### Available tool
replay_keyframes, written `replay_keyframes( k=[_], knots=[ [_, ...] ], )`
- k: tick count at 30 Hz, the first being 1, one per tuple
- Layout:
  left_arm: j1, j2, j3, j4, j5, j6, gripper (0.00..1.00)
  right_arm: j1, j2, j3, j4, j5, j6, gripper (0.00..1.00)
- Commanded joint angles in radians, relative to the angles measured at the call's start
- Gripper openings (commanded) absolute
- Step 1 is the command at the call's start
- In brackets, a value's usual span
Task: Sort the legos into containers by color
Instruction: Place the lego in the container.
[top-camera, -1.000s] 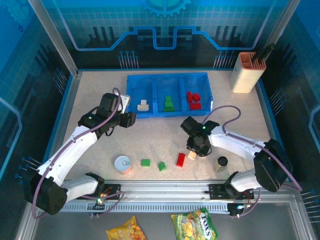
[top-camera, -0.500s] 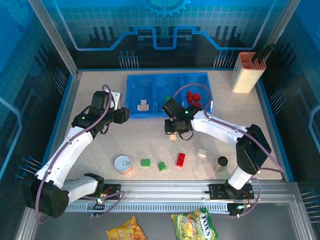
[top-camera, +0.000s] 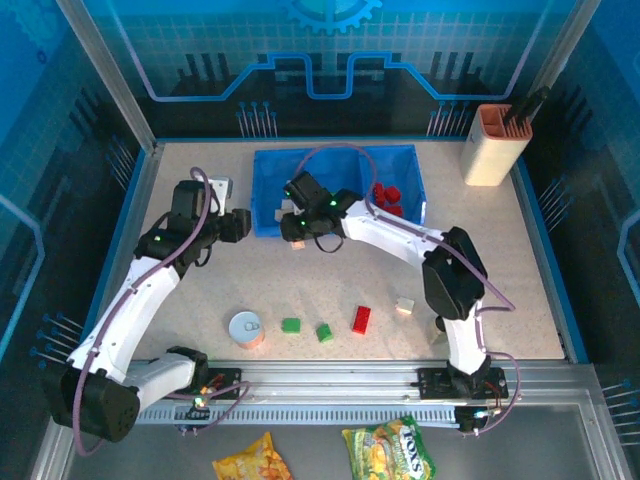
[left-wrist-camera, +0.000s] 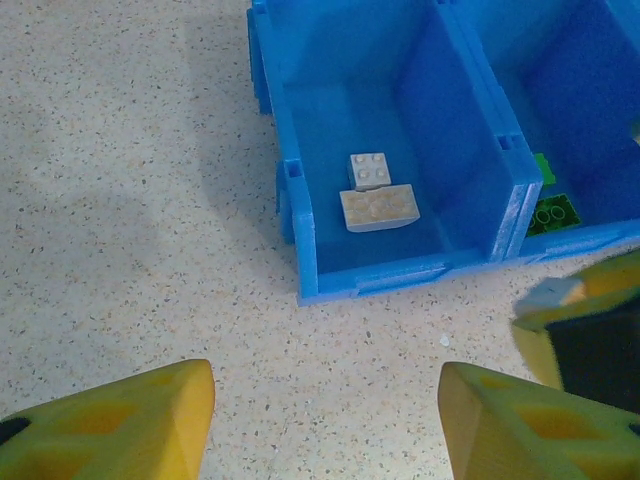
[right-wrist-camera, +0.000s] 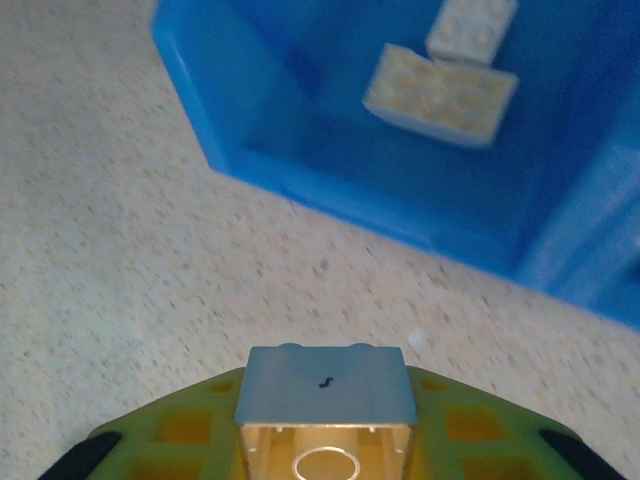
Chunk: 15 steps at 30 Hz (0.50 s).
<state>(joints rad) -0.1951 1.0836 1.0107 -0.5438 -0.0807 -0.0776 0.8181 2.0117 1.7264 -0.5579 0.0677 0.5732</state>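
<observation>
My right gripper (top-camera: 297, 236) is shut on a cream-white lego (right-wrist-camera: 327, 398) and hovers just in front of the left compartment of the blue containers bin (top-camera: 266, 190). Two cream legos (right-wrist-camera: 440, 92) lie in that compartment (left-wrist-camera: 379, 208). Green legos (left-wrist-camera: 548, 212) sit in the middle compartment and red ones (top-camera: 388, 198) in the right. On the table lie two green legos (top-camera: 291, 325), a red one (top-camera: 361, 319) and a cream one (top-camera: 404, 305). Left of the bin, my left gripper (top-camera: 243, 225) stands open and empty over bare table (left-wrist-camera: 325, 420).
A round white-orange tin (top-camera: 246, 329) stands near the front left of the loose bricks. A tall beige holder with an orange top (top-camera: 492, 145) is at the back right. My right arm stretches across the bin's front from the right. Snack bags (top-camera: 388, 450) lie outside the front rail.
My right arm has swung from the table's front right up and left to the bin's left compartment, carrying the cream lego. The left arm drew back slightly leftward.
</observation>
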Motion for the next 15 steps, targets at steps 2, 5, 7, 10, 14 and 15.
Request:
replay_keyframes(
  k=[2,5,7,10,14,15],
  knots=[
    [0.014,-0.026,-0.015,0.013,0.022,-0.013,0.62,0.001,0.083,0.117,0.078,-0.011,-0.027,0.24],
    [0.018,-0.029,-0.017,0.016,0.024,-0.015,0.62,-0.011,0.137,0.176,0.106,0.012,-0.018,0.23],
    [0.019,-0.032,-0.017,0.016,0.027,-0.015,0.62,-0.021,0.166,0.199,0.133,0.027,-0.007,0.23],
    [0.022,-0.032,-0.016,0.016,0.028,-0.016,0.62,-0.038,0.205,0.23,0.178,0.043,0.006,0.23],
    [0.023,-0.036,-0.018,0.016,0.03,-0.016,0.62,-0.055,0.258,0.288,0.198,0.113,0.012,0.23],
    [0.023,-0.037,-0.018,0.018,0.03,-0.017,0.62,-0.061,0.275,0.304,0.2,0.123,0.02,0.23]
  ],
)
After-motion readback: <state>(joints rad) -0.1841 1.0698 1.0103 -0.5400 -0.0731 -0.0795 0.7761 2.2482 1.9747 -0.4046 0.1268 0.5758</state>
